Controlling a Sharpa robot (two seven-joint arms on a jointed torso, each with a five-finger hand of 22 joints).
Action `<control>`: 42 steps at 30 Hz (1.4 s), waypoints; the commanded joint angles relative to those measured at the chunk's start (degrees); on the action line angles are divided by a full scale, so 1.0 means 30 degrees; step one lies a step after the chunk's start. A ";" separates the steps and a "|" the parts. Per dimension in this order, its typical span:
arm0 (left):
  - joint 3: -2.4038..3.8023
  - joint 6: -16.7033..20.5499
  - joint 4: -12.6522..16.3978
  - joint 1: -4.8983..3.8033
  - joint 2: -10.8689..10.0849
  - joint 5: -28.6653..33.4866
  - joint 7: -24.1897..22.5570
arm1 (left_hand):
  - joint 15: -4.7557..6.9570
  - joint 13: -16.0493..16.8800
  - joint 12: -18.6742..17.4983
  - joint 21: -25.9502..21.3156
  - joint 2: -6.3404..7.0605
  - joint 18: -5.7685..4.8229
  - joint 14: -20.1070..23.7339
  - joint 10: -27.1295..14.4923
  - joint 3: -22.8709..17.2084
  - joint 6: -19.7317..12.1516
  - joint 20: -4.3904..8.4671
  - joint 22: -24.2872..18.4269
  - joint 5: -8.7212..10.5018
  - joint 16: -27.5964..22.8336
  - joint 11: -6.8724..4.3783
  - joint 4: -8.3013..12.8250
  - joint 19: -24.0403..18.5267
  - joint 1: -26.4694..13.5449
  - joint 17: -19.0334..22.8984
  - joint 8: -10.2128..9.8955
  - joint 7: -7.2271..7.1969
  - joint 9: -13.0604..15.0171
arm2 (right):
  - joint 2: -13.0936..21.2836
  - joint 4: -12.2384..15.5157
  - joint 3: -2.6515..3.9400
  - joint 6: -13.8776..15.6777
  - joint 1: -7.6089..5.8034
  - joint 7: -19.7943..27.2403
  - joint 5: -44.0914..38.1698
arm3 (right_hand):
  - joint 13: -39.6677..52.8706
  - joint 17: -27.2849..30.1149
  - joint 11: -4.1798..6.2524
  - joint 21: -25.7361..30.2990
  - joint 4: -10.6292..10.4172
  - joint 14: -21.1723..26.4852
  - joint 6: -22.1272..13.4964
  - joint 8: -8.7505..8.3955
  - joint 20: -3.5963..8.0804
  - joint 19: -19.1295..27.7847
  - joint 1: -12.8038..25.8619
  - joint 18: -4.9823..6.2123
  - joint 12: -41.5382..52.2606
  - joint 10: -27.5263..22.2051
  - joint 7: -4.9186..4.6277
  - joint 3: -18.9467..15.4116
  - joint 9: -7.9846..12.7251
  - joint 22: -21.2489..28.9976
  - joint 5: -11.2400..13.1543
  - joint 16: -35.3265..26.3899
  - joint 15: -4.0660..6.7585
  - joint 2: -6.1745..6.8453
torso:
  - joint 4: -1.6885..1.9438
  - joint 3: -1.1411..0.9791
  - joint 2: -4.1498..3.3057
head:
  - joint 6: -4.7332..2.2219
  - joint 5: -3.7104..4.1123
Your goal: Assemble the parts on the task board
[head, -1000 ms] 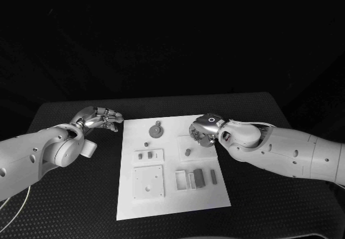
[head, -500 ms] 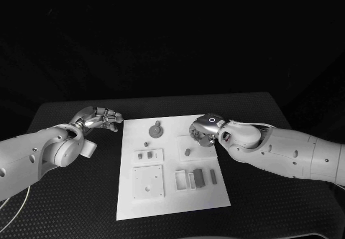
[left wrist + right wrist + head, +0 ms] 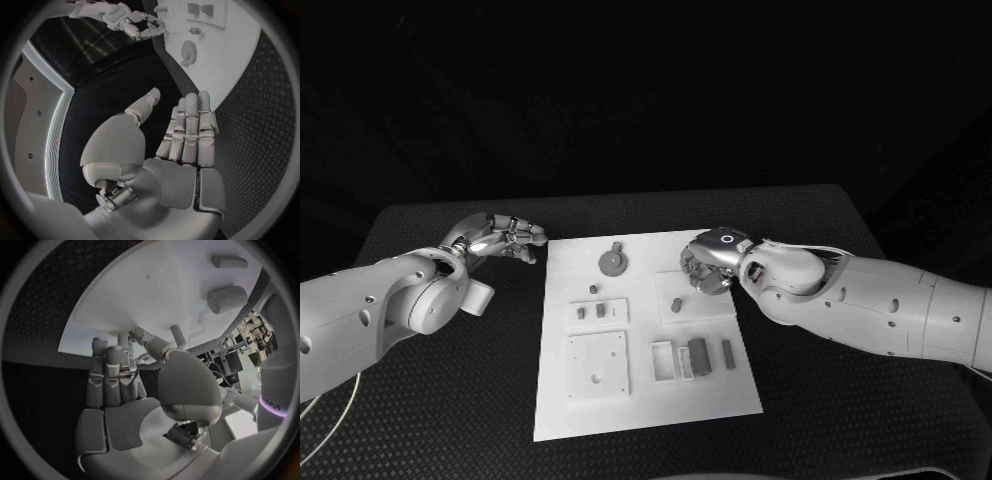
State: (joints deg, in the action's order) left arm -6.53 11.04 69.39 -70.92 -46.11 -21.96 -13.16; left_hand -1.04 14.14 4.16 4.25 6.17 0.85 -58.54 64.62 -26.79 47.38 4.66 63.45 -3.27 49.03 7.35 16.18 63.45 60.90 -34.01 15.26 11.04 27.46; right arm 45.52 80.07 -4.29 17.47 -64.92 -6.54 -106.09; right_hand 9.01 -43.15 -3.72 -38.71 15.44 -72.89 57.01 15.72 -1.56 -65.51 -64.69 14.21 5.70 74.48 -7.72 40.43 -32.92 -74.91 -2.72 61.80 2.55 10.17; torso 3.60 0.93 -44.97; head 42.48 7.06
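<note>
Task board, flat white rectangle, small round grey part

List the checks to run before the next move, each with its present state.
1. Left hand off the task board, holding nothing: ok.
2. Right hand over the board's far right edge: ok.
3. Right hand holding a part: cannot tell, its fingers hide it.
4. Round part lying free on the board: ok.
5. Small peg near the right hand standing clear of it: ok.
</note>
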 commanded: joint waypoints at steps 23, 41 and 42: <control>0.0017 -0.0182 0.0038 -0.0013 -0.0022 0.0109 -0.0155 | 0.0001 0.0034 -0.0004 -0.0039 -0.0053 0.0299 -0.0170 -0.0117 0.0102 -0.0062 -0.0012 -0.0008 0.0119 0.0095 -0.0028 -0.0001 0.0158 -0.0079 -0.0028 0.0034 0.0087 -0.0017 | -0.0154 -0.0201 -0.0213 -0.1750 0.0279 -0.0264 -0.0876 | 0.0109 -0.0101 0.0355 -0.0416 0.0413 -0.0024 0.0823 0.0498 0.0180 0.0045 -0.1176 0.0263 0.0184 0.0993 0.0436 0.0393 -0.0289 -0.0441 -0.0055 0.0379 0.0388 -0.1276 | 0.0008 0.0002 0.0002 | 0.0036 0.0078; 0.0017 -0.0144 0.0013 -0.0013 -0.0009 0.0085 -0.0158 | 0.0004 0.0042 0.0000 -0.0044 -0.0072 0.0306 -0.0170 -0.0122 0.0089 -0.0029 -0.0010 -0.0007 0.0118 0.0100 -0.0029 0.0014 0.0165 -0.0031 -0.0034 0.0063 0.0071 -0.0009 | -0.0196 -0.0144 -0.0215 -0.1353 0.0283 -0.0678 -0.1462 | 0.0414 -0.0376 0.0564 -0.0811 0.0422 -0.0180 0.1154 0.0702 0.0347 -0.0198 -0.1587 0.0263 0.0345 0.1407 0.0593 0.0299 -0.0510 -0.0443 -0.0055 0.0828 0.0601 -0.1448 | 0.0009 -0.0003 -0.0003 | 0.0126 0.0105; 0.0017 -0.0140 0.0011 -0.0013 -0.0011 0.0085 -0.0162 | 0.0004 0.0042 0.0000 -0.0045 -0.0070 0.0306 -0.0170 -0.0123 0.0089 -0.0029 -0.0010 -0.0007 0.0118 0.0100 -0.0029 0.0016 0.0165 -0.0029 -0.0034 0.0064 0.0071 -0.0009 | -0.0198 -0.0135 -0.0215 -0.1223 0.0285 -0.0670 -0.1462 | 0.0443 -0.0399 0.0582 -0.0844 0.0423 -0.0193 0.1180 0.0723 0.0360 -0.0217 -0.1600 0.0263 0.0362 0.1445 0.0607 0.0287 -0.0540 -0.0444 -0.0054 0.0866 0.0620 -0.1423 | 0.0009 -0.0006 -0.0002 | 0.0129 0.0108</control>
State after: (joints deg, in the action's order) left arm -6.53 11.05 69.35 -70.92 -46.20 -21.96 -13.16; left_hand -0.93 14.17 4.16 4.25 6.17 0.85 -58.65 64.61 -26.79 47.37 4.80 63.45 -3.27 49.03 7.36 16.18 63.59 60.90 -34.04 15.26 11.03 27.46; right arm 45.07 80.26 -4.27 16.79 -64.94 -7.21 -109.19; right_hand 10.20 -44.30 -1.91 -41.05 16.62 -73.58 60.17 17.67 -0.91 -65.75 -67.66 14.15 6.38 78.35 -5.85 41.51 -34.49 -74.91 -2.70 64.29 4.03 7.29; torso 3.64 0.93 -44.98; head 42.81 7.34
